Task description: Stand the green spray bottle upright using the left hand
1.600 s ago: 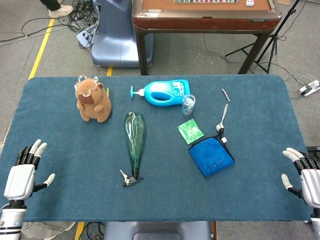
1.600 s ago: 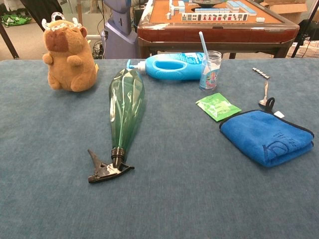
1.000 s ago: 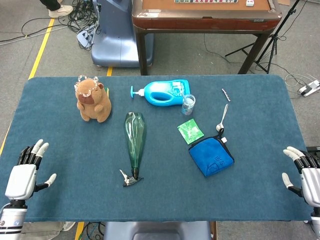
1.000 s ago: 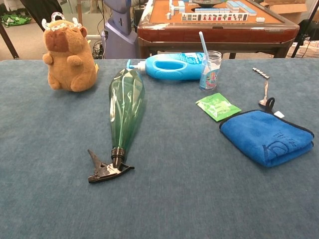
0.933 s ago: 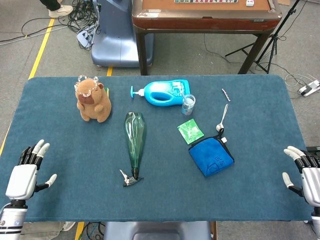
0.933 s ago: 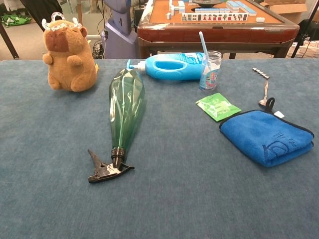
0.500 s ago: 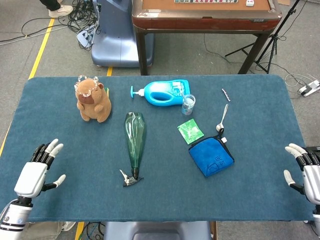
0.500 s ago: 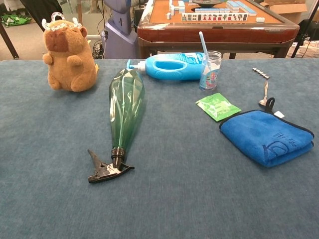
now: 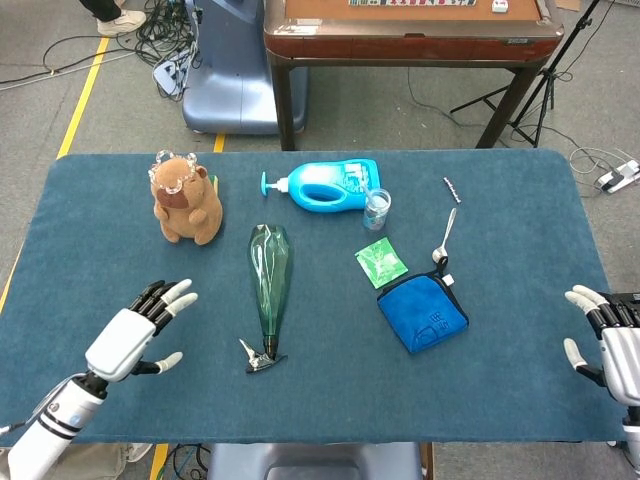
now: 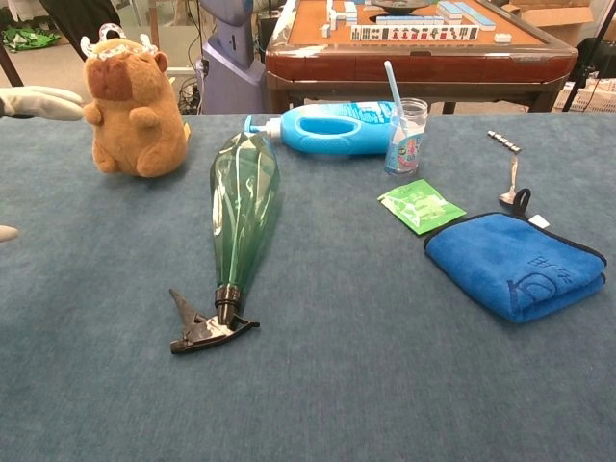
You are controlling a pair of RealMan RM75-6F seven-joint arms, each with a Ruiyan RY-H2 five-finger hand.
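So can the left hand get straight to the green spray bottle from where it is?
Probably yes. The left hand is open, beside the lying green spray bottle, with only bare table between them; the plush toy sits farther back.

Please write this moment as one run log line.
left hand: open, left of bottle | green spray bottle: lying, untouched | right hand: open, table edge

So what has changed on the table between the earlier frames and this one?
The left hand has moved in from the near left corner toward the green spray bottle, fingers apart, holding nothing; its fingertips now show at the chest view's left edge. The bottle still lies flat, untouched. The right hand and the other items stayed put.
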